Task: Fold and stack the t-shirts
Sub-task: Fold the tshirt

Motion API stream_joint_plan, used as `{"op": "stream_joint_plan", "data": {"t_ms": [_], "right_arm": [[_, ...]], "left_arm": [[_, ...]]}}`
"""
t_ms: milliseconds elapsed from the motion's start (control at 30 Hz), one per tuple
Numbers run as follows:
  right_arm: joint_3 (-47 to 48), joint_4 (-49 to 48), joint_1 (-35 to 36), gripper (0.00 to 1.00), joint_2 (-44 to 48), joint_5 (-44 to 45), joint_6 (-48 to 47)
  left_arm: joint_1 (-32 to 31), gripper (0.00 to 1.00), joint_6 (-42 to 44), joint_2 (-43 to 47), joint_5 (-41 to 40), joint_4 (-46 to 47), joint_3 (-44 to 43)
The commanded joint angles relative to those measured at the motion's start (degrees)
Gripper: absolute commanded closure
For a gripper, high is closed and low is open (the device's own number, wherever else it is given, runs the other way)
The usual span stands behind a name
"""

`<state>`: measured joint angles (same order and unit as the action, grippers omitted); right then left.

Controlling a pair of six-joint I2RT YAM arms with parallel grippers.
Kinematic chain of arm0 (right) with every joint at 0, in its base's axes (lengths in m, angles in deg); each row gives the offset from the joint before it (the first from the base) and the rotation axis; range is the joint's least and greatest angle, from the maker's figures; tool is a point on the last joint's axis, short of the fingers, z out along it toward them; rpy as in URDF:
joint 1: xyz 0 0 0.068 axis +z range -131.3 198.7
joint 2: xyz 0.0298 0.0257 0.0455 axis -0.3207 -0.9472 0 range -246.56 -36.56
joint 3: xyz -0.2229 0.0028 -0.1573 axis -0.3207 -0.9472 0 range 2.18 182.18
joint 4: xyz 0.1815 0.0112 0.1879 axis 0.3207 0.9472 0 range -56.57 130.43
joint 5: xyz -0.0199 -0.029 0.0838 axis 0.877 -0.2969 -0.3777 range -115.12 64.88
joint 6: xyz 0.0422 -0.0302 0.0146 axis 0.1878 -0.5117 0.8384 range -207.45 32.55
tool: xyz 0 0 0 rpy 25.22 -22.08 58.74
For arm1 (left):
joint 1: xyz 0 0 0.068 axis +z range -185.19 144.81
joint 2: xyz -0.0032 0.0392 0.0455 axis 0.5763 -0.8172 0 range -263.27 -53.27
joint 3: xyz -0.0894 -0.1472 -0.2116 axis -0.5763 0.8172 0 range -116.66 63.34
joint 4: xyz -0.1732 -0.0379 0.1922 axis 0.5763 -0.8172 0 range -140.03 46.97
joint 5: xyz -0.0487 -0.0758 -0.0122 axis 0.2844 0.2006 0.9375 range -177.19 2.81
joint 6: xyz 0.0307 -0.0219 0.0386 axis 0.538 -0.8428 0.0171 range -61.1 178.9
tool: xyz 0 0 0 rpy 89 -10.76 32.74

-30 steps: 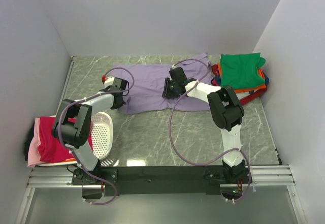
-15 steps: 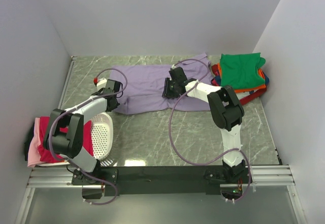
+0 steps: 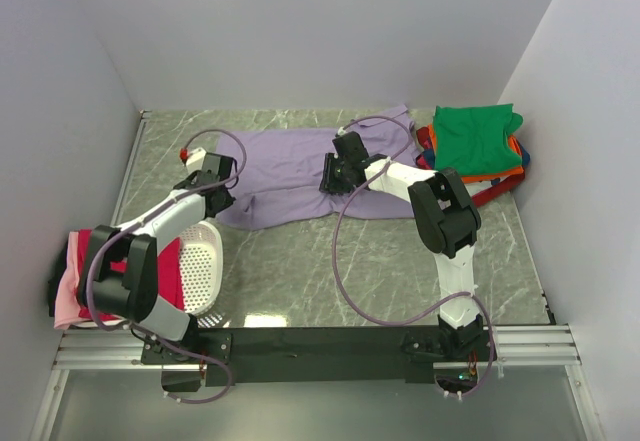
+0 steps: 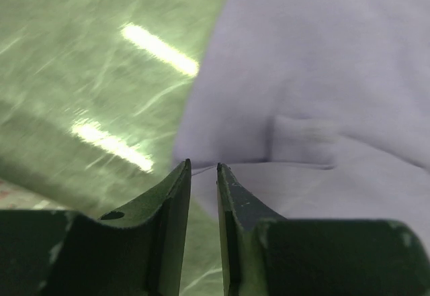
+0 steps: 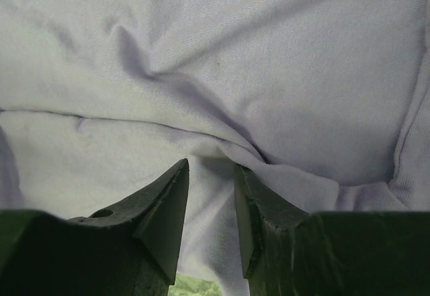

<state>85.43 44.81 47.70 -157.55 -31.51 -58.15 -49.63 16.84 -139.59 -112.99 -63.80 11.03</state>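
Green marble tabletop (image 3: 300,271): lavender t-shirt (image 3: 290,161) spread flat mid-table, ready for folding. My left gripper (image 4: 203,167) at shirt's left edge, fingers slightly parted, nothing between. Right gripper (image 5: 211,165) half-spread over mid-shirt crease, probably pinning it; can't tell grasp.

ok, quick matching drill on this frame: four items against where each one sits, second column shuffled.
1 lavender shirt
2 green shirt
3 white basket
4 magenta shirt

A top of the far-right stack
B left edge of the table, over pink cloth
C spread flat in the middle
D near left, beside the left arm

Pairs: 1-C, 2-A, 3-D, 4-B
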Motion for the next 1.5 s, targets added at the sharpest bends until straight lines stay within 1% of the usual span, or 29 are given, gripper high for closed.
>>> {"op": "stream_joint_plan", "data": {"t_ms": [0,100,233,600,633,733,767,833,867,933,1133,1200,1267,1467], "right_arm": [[-0.36,4.97,-0.69,0.59,-1.79,3.76,-1.35],[-0.36,4.88,-0.69,0.59,-1.71,3.84,-1.35],[-0.36,4.97,-0.69,0.59,-1.79,3.84,-1.35],[-0.27,5.06,-0.69,0.59,-1.79,3.93,-1.44],[-0.36,5.06,-0.69,0.59,-1.71,4.02,-1.35],[-0.36,4.97,-0.69,0.59,-1.79,4.02,-1.35],[-0.45,5.06,-0.61,0.59,-1.79,4.02,-1.44],[-0.27,5.06,-0.69,0.59,-1.79,4.11,-1.35],[-0.36,5.06,-0.61,0.59,-1.71,4.02,-1.35],[-0.27,5.06,-0.60,0.59,-1.79,4.11,-1.35],[-0.10,5.32,-0.60,0.59,-1.97,4.20,-1.44],[-0.01,5.32,-0.60,0.59,-1.88,4.11,-1.44],[-0.10,5.41,-0.52,0.59,-1.88,4.20,-1.52],[-0.01,5.32,-0.52,0.59,-1.88,4.20,-1.61]], "left_arm": [[0.11,0.71,3.12,-1.74,6.70,7.05,-3.14],[0.11,0.71,4.44,-3.50,11.63,11.62,-3.41],[0.11,0.69,5.50,-6.83,16.30,13.22,-4.64],[0.11,0.68,5.77,-11.93,15.34,13.13,-5.60],[0.02,0.69,5.76,-11.94,15.34,13.13,-5.52],[0.11,0.78,5.85,-11.67,15.43,13.13,-5.08],[0.02,0.83,5.85,-11.33,15.26,13.04,-4.90],[0.20,0.89,6.03,-10.62,14.73,12.78,-4.46],[0.20,0.95,6.03,-10.27,14.47,12.43,-4.38],[0.37,0.99,5.50,-8.95,13.15,11.73,-3.94],[2.13,1.00,3.40,-3.33,7.36,9.61,-1.65],[2.83,0.99,2.78,-1.23,6.56,9.87,-0.17],[3.71,1.00,2.25,-0.34,5.76,9.88,0.81],[5.21,0.99,1.98,-1.30,3.83,9.00,1.95]]}}
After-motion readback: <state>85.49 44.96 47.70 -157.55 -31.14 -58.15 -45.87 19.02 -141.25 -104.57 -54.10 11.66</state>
